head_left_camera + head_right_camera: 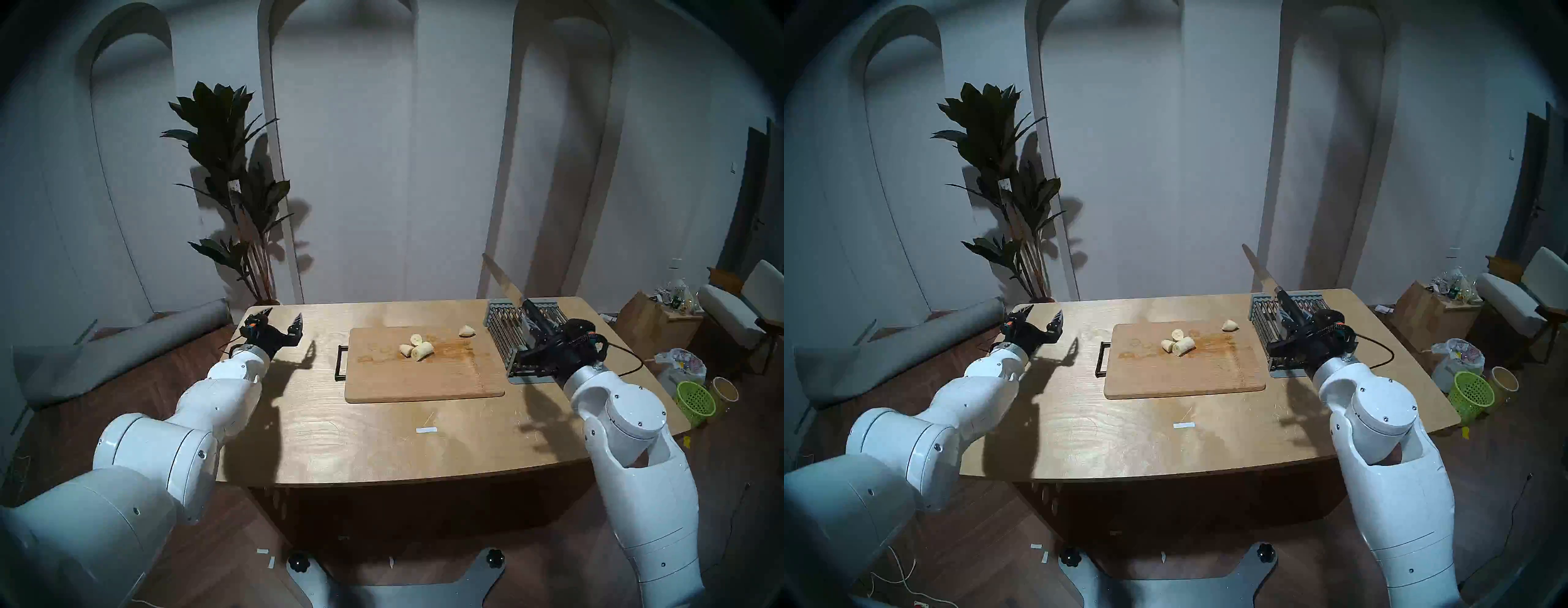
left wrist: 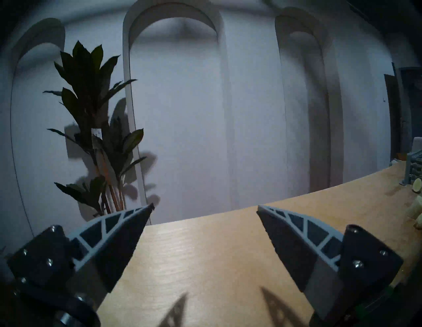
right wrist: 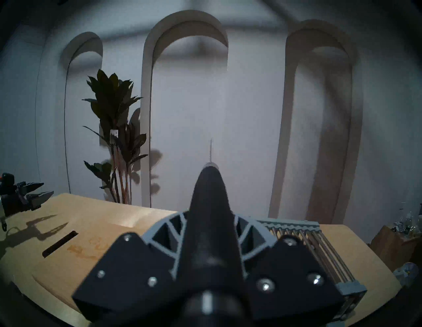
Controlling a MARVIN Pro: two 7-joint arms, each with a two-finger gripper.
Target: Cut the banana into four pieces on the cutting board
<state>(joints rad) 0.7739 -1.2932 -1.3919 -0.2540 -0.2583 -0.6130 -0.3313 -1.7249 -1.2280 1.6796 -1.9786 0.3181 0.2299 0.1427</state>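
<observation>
four banana pieces [image 1: 418, 347] lie cut on the cutting board [image 1: 424, 382]; the right gripper [image 1: 536, 325], jaws clamped on the knife [image 1: 502, 278], holds it above the rack [image 1: 505, 335], likely for stowing; the left gripper [image 1: 283, 323], jaws wide and empty, hovers clear over the bench [image 1: 360, 441].

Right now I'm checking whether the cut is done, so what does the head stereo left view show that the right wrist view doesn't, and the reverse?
Only the head view shows the banana pieces: three bunched on the board and a fourth near its far right corner. It also shows the knife blade side-on.

Only the wrist view shows the right hand shut on the knife handle up close, with the blade edge-on.

Both show the board, the rack, the plant and the open left hand.
</observation>
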